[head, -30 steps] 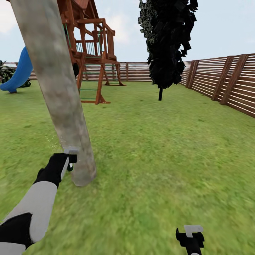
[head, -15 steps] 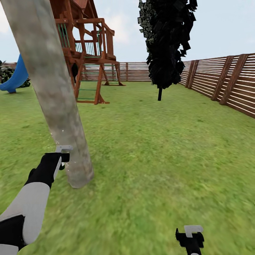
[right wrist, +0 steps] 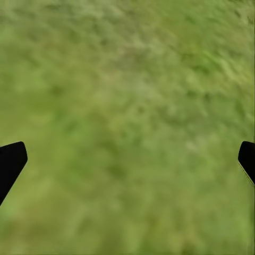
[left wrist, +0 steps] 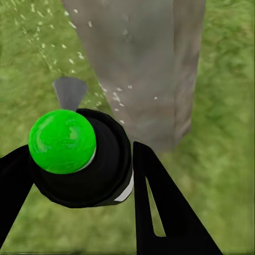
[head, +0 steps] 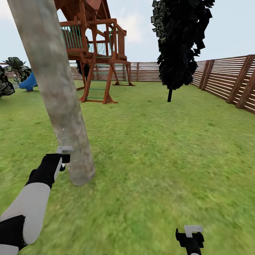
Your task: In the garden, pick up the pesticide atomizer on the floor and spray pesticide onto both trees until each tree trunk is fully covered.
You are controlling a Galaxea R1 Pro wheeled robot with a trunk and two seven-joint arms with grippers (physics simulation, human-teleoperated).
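Observation:
A thick, mottled pale tree trunk (head: 60, 99) leans up out of the garden grass (head: 159, 148) at the left. My left gripper (head: 65, 157) sits right beside its base, shut on the pesticide atomizer (head: 62, 166). In the left wrist view the atomizer (left wrist: 79, 159) is a dark bottle with a bright green round top, held between the black fingers (left wrist: 154, 196) and aimed at the trunk (left wrist: 143, 64). Whitish pesticide specks (left wrist: 114, 98) dot the bark and the air. My right gripper (head: 191, 235) hangs open over bare grass (right wrist: 127, 106).
A brown wooden playset (head: 95, 53) stands behind the trunk, with a blue slide (head: 28, 83) and shrubs (head: 16, 67) at the far left. A narrow near-black tree (head: 180, 42) rises at the back right. A slatted wooden fence (head: 226, 81) runs along the right and back.
The whole view has shifted, so the playset and the black tree now sit further right. My left gripper slid slightly left and stays by the trunk's base with the atomizer. The right gripper is unchanged.

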